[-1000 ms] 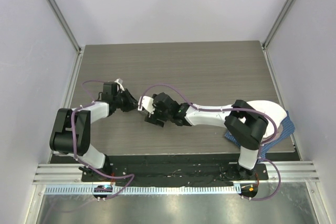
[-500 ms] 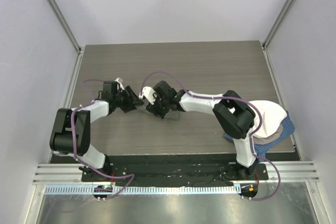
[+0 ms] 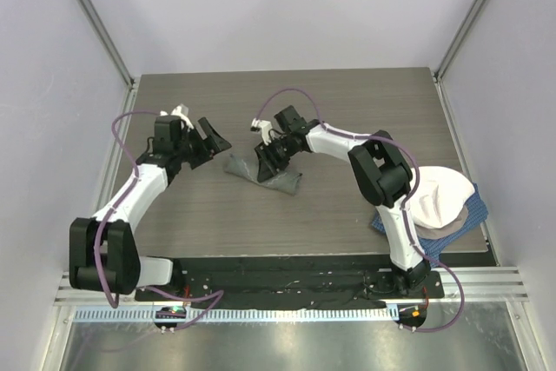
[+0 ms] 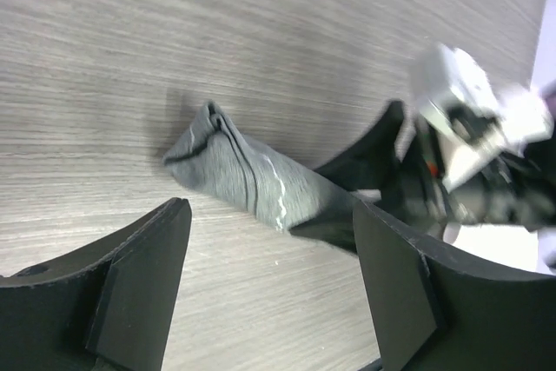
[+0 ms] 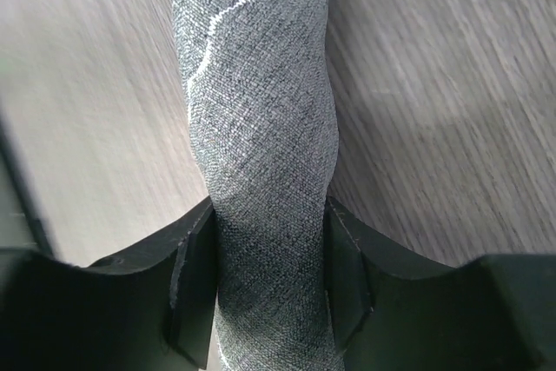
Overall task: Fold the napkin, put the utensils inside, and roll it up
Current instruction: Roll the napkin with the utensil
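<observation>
**Napkin [image 3: 280,182] rolled up and pinched in the right gripper [image 3: 270,156]**

The grey-green cloth lies on the table [image 3: 365,110] as a tight, slightly twisted roll, a little left of the table's middle. In the top view it runs slantwise from upper left to lower right. The right arm reaches across from its base, and its claw is clamped around the roll. In the right wrist view both fingers [image 5: 193,277] press against the fabric on either side, and the cloth fills the gap between them. A pale stitched hem line [image 5: 221,15] winds along the roll beyond the fingers.

The left gripper [image 3: 209,138] is just to the left of the napkin, with its jaws spread wide and nothing between them. In the left wrist view the free end of the roll points towards it and rests on the wood, apart from both of its fingers [image 4: 143,275]. The other end sticks out beyond the right claw.

A cream-white cloth [image 3: 445,190] lies at the right edge of the table, on top of a blue checked cloth [image 3: 475,215], well apart from the napkin.
</observation>
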`<state>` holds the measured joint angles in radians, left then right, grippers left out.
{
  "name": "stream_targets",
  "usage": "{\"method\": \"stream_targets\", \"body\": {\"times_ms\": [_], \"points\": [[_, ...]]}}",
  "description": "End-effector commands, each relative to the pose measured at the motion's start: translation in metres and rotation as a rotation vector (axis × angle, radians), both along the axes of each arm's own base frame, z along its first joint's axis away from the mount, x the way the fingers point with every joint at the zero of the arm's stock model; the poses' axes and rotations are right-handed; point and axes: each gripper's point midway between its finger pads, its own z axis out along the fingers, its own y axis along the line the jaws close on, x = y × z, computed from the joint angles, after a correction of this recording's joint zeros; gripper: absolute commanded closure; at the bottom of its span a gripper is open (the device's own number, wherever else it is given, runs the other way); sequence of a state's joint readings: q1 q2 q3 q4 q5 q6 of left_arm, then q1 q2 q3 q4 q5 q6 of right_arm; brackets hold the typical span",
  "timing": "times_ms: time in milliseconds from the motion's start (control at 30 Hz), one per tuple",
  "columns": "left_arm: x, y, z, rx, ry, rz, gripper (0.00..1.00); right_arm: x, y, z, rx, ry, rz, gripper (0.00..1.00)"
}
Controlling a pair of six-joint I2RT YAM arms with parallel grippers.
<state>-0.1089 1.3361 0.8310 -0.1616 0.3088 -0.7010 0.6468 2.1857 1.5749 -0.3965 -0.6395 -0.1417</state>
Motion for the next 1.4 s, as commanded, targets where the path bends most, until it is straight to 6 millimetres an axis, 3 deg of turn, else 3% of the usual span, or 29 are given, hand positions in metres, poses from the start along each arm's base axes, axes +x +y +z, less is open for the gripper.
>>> {"method": "stream_targets", "body": {"times_ms": [0,167,333,567,800,900,933,1133,1200,1333,1367], "points": [[-0.004,0.005,0.035,0.032,-0.054,-0.016,0.19,-0.008,-0.005,-0.006,0.025,0.216,-0.060,0.50],[-0.017,0.008,0.048,0.046,-0.061,-0.041,0.17,0.002,-0.014,-0.020,0.067,0.402,-0.146,0.50],[-0.017,0.009,0.036,0.054,-0.050,-0.040,0.14,0.013,-0.024,-0.026,0.079,0.453,-0.199,0.50],[0.004,-0.011,0.017,-0.058,-0.074,-0.068,0.18,0.015,-0.027,-0.036,0.082,0.508,-0.222,0.46],[0.014,-0.008,0.001,-0.045,-0.053,-0.041,0.19,0.032,-0.040,-0.039,0.014,0.403,-0.292,0.37],[0.027,-0.021,-0.005,-0.044,-0.075,-0.067,0.20,0.037,-0.041,-0.038,0.012,0.388,-0.301,0.36],[0.032,-0.024,-0.017,-0.036,-0.056,-0.072,0.21,0.038,-0.042,-0.039,0.004,0.382,-0.306,0.36],[0.038,-0.032,-0.030,-0.031,-0.023,-0.085,0.23,0.045,-0.045,-0.021,0.019,0.300,-0.302,0.26],[0.038,-0.029,-0.027,-0.021,-0.036,-0.073,0.23,0.051,-0.046,-0.008,0.028,0.249,-0.301,0.18],[0.040,-0.020,-0.020,0.009,-0.046,-0.024,0.20,0.069,-0.051,0.013,0.045,0.153,-0.321,0.11],[0.044,-0.016,-0.011,0.027,-0.068,-0.003,0.18,0.075,-0.052,0.017,0.044,0.127,-0.334,0.10]]}}
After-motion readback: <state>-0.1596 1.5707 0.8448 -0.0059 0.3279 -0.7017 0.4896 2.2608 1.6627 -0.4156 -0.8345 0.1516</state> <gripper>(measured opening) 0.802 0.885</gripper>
